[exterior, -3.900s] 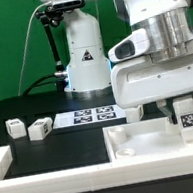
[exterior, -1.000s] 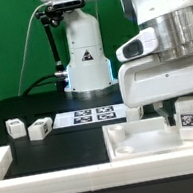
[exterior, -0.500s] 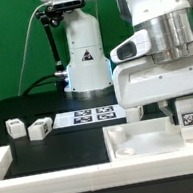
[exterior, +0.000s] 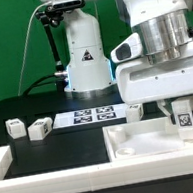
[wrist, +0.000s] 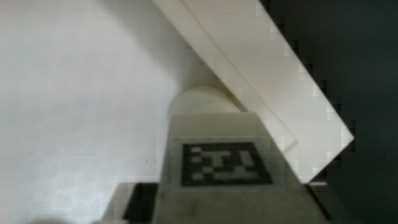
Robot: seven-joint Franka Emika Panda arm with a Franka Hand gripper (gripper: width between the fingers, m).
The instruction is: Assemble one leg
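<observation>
In the exterior view, the arm's bulky white wrist fills the upper part of the exterior view's right, and its end effector points down over the tabletop. This white tray with a raised rim lies on the black bench. The end effector is closed on the leg, with a finger pressed to each side of the small white block. The block stands upright, and the tagged face towards the camera can be seen between the fingers. The leg is low over the tabletop's near side on the exterior view's right. Its lower end is level with the rim, but this view does not show whether it touches the tray.

Well apart, on the exterior view's left, two more tagged white blocks rest on the bench. One loose block is nearer the edge, and the other loose block sits just beside it. The marker board lies flat between them and the tabletop, in front of the arm's white base. A white rail borders the near side of the bench.

In the wrist view, the leg runs away from the camera with one black-and-white tag facing the lens. A dark finger lies against its side. The leg's far end sits close against the tabletop's raised rim, which crosses the picture on a slant. The tray's pale floor spreads out on one side of the rim, and the dark bench shows on the other. The picture is too soft to show whether there is contact at the tip.
</observation>
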